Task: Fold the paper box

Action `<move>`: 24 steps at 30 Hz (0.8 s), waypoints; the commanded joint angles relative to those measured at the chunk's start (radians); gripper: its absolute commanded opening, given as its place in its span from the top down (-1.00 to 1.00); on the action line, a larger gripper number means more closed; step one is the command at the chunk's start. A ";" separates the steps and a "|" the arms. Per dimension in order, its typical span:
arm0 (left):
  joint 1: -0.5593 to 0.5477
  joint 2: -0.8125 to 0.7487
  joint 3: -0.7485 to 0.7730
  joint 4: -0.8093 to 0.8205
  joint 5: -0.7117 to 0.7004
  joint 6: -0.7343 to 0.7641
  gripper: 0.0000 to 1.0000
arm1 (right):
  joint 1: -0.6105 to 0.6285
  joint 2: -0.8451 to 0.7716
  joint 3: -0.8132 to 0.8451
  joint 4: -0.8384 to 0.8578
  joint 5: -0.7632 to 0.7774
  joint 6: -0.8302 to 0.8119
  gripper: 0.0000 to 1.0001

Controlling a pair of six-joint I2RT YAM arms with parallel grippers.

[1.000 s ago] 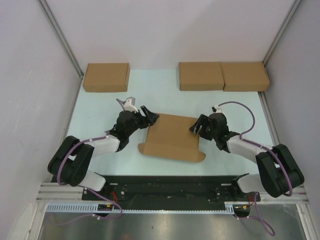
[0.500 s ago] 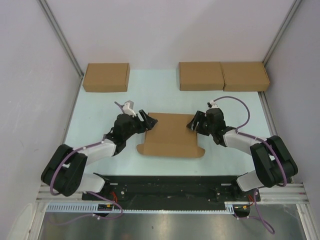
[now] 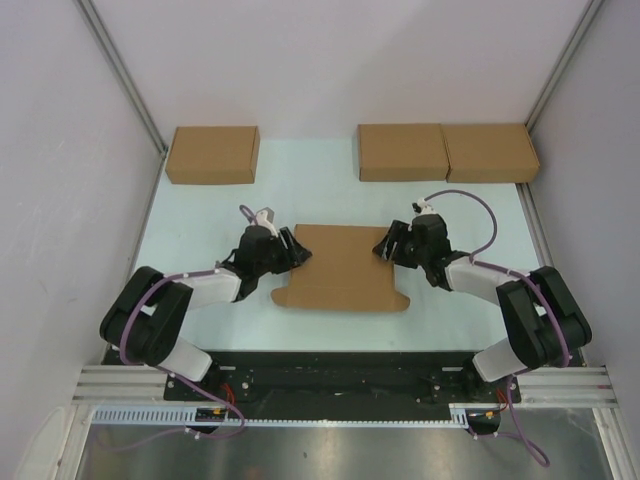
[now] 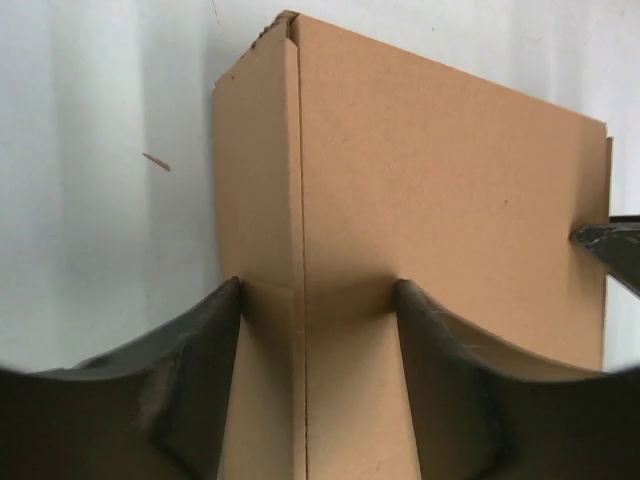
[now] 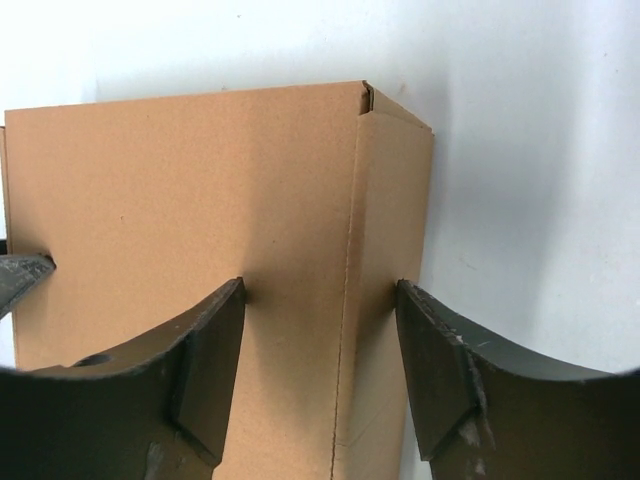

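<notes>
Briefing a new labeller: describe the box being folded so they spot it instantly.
On the pale table, look between the left gripper and right gripper. The paper box lies there, tabbed at its near corners; the three other boxes line the far edge.

The paper box is plain brown corrugated cardboard: matt, faintly grainy, with crisp pressed creases. The jaws of the left gripper and the right gripper are black with a dull sheen and pale scuffs near their edges. They are probably moulded plastic, though they are blurred this close. The desk is pale, smooth and matt. The closed box near the far left corner and the pair of boxes toward the far right corner show the same matt brown cardboard. The rail along the near edge is bare satin metal.
</notes>
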 commanded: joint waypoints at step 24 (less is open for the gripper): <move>-0.168 0.095 -0.041 0.148 -0.017 -0.026 0.87 | 0.150 0.087 -0.001 -0.076 0.140 -0.073 0.74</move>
